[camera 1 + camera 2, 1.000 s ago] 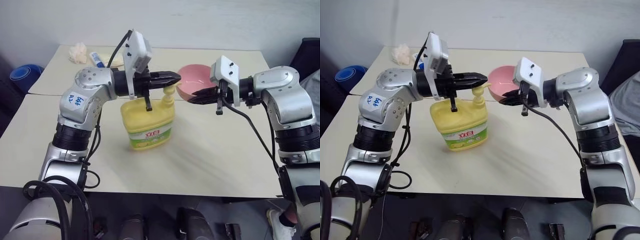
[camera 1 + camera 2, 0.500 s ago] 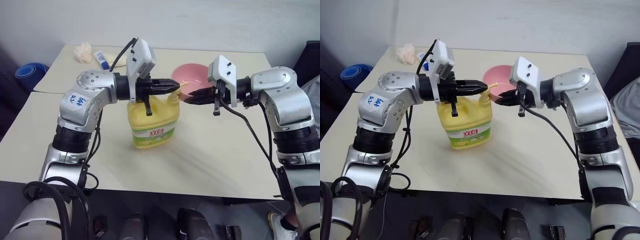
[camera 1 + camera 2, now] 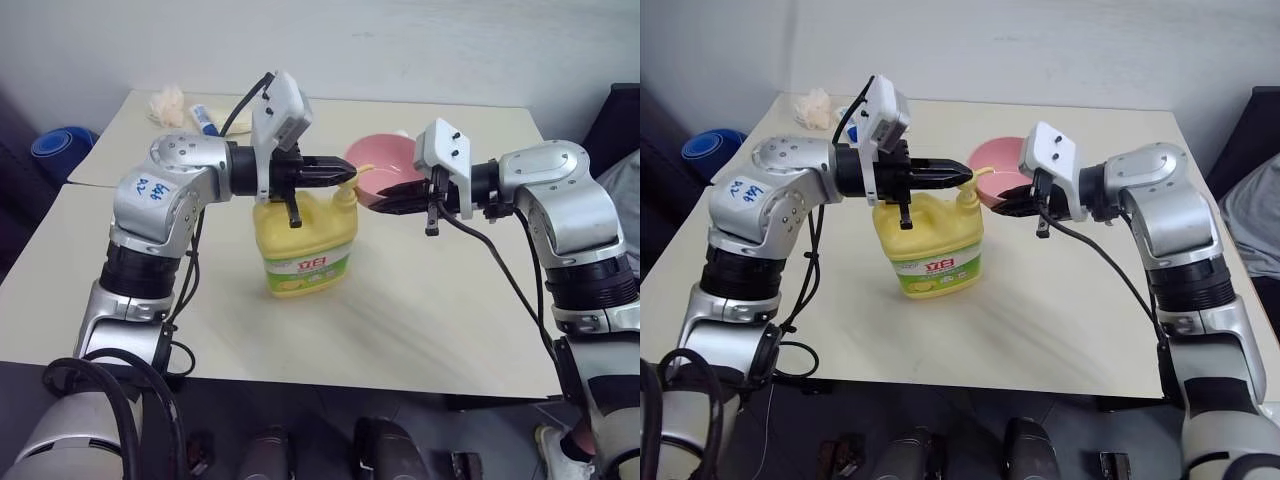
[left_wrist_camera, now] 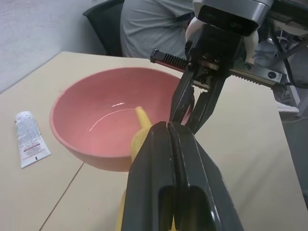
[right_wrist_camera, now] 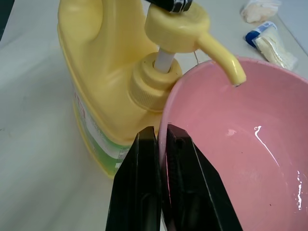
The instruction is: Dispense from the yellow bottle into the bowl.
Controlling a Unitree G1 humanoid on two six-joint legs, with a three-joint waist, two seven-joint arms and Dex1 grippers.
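The yellow bottle (image 3: 305,240) stands upright mid-table, its green-and-white label facing me. My left gripper (image 3: 349,172) is shut with nothing in it, and its fingertips (image 4: 169,132) rest on top of the pump head (image 5: 175,21). The pink bowl (image 3: 378,157) sits just right of the bottle, tilted towards it. My right gripper (image 5: 161,139) is shut on the bowl's near rim. The pump nozzle (image 5: 221,57) reaches over that rim, above the bowl's inside (image 5: 236,163). A little wet sheen shows on the bowl's floor.
A small white tube (image 3: 203,118) and a crumpled pale wad (image 3: 165,103) lie at the table's far left corner. A blue object (image 3: 58,148) sits on the floor to the left. A person in grey (image 4: 154,24) sits beyond the table's right end.
My left gripper has tipped down onto the pump head. The bowl, still held by the right gripper, now sits closer under the nozzle. The camera view has shifted slightly.
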